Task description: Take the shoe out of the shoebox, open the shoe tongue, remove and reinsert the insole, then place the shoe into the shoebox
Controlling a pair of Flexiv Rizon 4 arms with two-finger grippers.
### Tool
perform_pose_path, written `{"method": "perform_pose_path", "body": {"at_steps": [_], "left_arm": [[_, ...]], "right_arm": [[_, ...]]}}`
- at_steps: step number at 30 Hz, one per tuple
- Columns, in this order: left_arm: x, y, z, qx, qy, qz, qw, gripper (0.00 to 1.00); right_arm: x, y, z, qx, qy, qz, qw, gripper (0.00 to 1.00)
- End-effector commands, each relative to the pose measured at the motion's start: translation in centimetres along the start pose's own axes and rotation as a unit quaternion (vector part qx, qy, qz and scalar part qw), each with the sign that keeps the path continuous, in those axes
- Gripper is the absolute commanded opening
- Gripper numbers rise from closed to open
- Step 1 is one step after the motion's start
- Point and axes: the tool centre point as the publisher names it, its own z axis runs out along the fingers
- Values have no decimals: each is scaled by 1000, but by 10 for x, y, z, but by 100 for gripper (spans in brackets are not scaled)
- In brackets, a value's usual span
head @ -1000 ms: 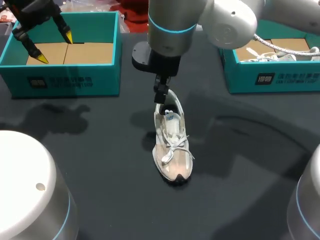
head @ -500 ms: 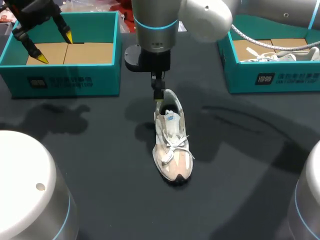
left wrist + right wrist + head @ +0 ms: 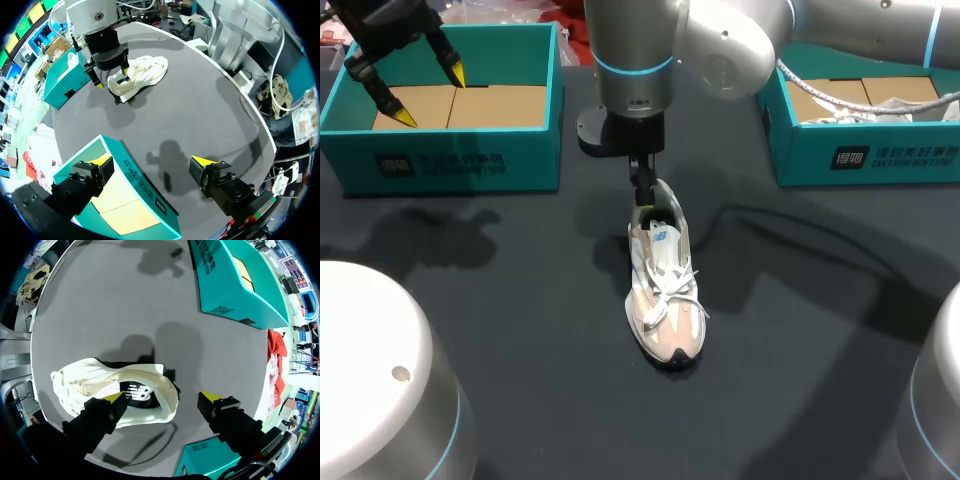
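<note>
Shoe (image 3: 665,290), pale mesh with laces, stands mid-table (image 3: 520,330), toe at 6 o'clock, well apart from the rigid teal shoebox (image 3: 450,160) at 10. Your right gripper (image 3: 642,205) is spread wide, straddling the padded heel collar at 12. Your left gripper (image 3: 430,97) hangs wide above that box's wall.

Head view from above; wrist views share the shoe (image 3: 665,290)

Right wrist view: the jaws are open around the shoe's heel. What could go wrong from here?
1. One fingertip sits inside the shoe over the insole, the other outside the heel; closing might pinch the heel wall, not the insole.
2. Nothing steadies the shoe: the left jaws hang open over the left shoebox, so a pull may drag or tip it.
</note>
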Motion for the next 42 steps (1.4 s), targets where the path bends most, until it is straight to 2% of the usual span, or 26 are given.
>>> {"method": "perform_pose_path", "body": {"at_steps": [1,6,9,14,26,34,39,41,42], "left_arm": [[0,0,0,-1,0,0,1000,100],[0,0,0,-1,0,0,1000,100],[0,0,0,-1,0,0,1000,100],[0,0,0,-1,0,0,1000,100],[0,0,0,-1,0,0,1000,100],[0,0,0,-1,0,0,1000,100],[0,0,0,-1,0,0,1000,100],[0,0,0,-1,0,0,1000,100],[0,0,0,-1,0,0,1000,100]], "right_arm": [[-3,-4,11,-2,3,-3,1000,82],[-8,-9,23,-1,8,-5,1000,67],[-11,-12,30,-5,11,-7,1000,64],[-14,-15,40,-8,17,-10,1000,64],[-16,-16,59,-16,32,-17,999,75],[-13,-13,69,-25,38,-24,999,72],[-11,-12,74,-29,42,-26,998,62],[-11,-12,77,-30,45,-26,998,49],[-10,-12,77,-31,46,-26,998,47]]}}
